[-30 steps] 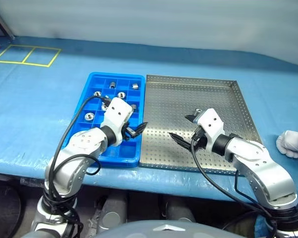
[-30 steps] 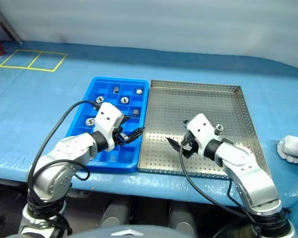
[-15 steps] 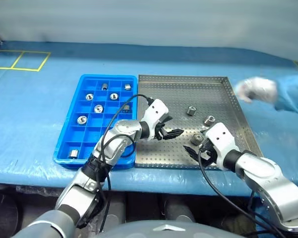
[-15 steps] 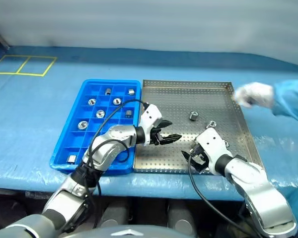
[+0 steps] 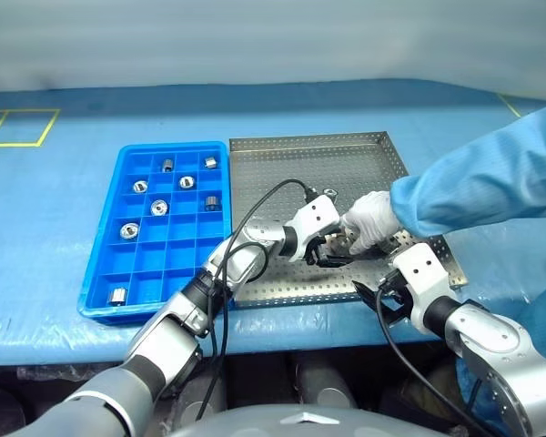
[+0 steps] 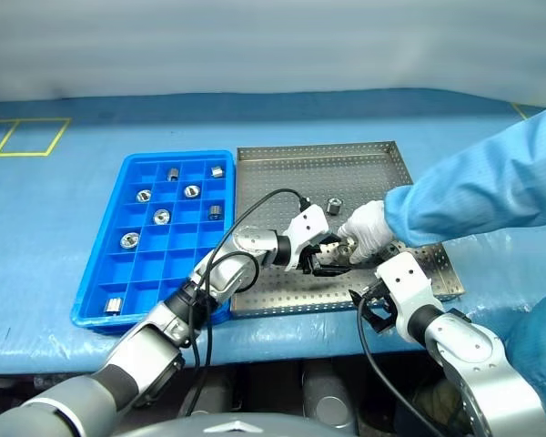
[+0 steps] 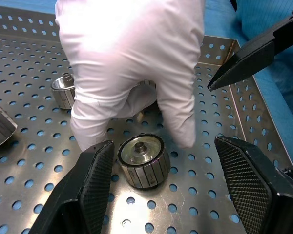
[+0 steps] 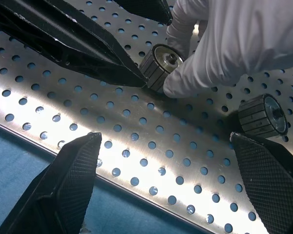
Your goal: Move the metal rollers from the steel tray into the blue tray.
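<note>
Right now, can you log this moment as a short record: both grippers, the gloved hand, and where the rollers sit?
left gripper: open, a roller between its fingers on the steel tray, not gripped
right gripper: open, low over the steel tray's near edge, holding nothing
person's gloved hand: fingertips on that same roller
blue tray: eight rollers in separate compartments
steel tray: at least three rollers remaining

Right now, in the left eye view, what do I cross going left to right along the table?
Yellow floor marking → blue tray → steel tray → left tool → person's gloved hand → right tool → person's blue sleeve.
</note>
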`<control>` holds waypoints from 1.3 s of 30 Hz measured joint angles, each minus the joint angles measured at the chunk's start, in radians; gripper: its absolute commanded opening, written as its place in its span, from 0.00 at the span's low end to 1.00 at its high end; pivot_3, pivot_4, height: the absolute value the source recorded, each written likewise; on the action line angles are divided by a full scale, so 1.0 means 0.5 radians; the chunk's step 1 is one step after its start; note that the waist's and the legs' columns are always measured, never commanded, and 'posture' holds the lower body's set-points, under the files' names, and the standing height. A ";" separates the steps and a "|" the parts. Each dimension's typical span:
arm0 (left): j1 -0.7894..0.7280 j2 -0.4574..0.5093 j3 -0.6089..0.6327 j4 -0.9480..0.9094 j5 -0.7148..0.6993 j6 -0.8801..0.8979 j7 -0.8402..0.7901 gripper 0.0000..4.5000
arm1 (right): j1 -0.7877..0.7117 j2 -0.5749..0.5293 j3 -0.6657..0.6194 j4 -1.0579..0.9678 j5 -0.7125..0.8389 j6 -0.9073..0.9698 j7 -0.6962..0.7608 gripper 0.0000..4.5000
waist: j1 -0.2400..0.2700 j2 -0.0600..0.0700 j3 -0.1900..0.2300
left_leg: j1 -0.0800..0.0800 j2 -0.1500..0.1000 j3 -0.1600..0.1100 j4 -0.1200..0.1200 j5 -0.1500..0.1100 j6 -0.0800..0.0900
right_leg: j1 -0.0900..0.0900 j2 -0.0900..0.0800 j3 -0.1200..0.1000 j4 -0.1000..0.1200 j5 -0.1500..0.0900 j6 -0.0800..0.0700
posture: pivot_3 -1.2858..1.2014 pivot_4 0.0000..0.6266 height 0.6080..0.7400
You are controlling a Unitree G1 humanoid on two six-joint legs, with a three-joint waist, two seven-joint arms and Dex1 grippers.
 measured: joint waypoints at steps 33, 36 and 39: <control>0.043 0.195 0.251 -0.609 0.351 0.588 0.700 0.80 | -0.232 0.042 0.167 0.144 -0.040 -0.078 0.002 1.00 | 0.046 0.000 0.000 | 0.001 -0.001 -0.001 0.003 0.001 0.002 | 0.002 0.001 0.002 0.001 0.002 0.004 | 0.49 0.24 1.00; 0.000 0.194 0.156 -0.452 0.420 0.599 0.688 0.80 | -0.244 0.053 0.188 0.144 -0.047 -0.081 -0.004 1.00 | 0.050 0.000 0.000 | -0.001 -0.001 -0.001 0.000 0.001 0.002 | 0.000 0.001 0.002 0.000 0.002 0.004 | 0.49 0.24 1.00; -0.033 0.185 0.080 -0.304 0.441 0.594 0.646 0.80 | -0.242 0.069 0.213 0.144 -0.054 -0.082 -0.014 1.00 | 0.048 0.000 0.000 | -0.001 -0.001 -0.001 -0.002 0.001 0.002 | -0.002 0.001 0.002 0.001 0.002 0.004 | 0.48 0.24 1.00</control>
